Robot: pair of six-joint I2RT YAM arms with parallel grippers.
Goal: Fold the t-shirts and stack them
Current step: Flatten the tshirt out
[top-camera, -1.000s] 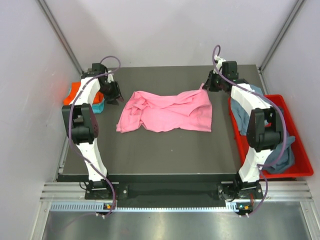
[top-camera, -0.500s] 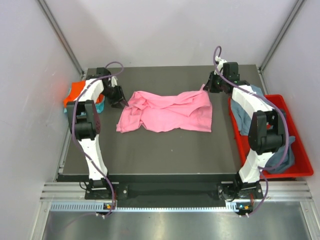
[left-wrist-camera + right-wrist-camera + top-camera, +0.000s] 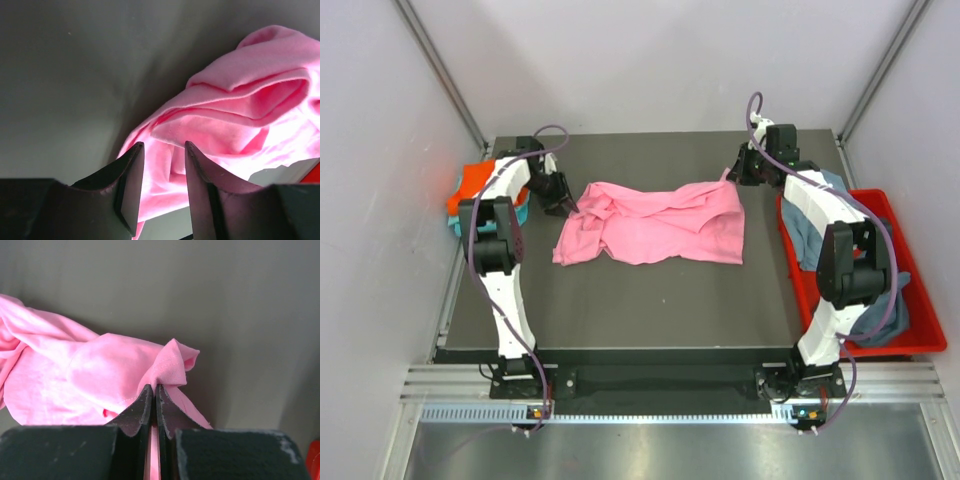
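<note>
A large pink t-shirt (image 3: 655, 222) lies crumpled across the middle of the dark table. Its far right corner is pinched in my right gripper (image 3: 732, 178), which is shut on a pink fold (image 3: 172, 365) with cloth showing between the jaws. My left gripper (image 3: 570, 208) stands open at the shirt's far left edge, its fingers (image 3: 131, 180) apart over the pink cloth (image 3: 240, 115) and gripping nothing. Folded orange and teal t-shirts (image 3: 480, 190) lie stacked at the table's left edge. Grey-blue t-shirts (image 3: 885, 310) lie in the red bin.
A red plastic bin (image 3: 925, 300) stands on the table's right side, with cloth lying inside it. Bare table (image 3: 640, 300) stretches in front of the pink shirt. White walls and slanted metal posts close in the left and right sides.
My left gripper has moved down at the pink shirt's left edge. The right gripper has kept its hold and place.
</note>
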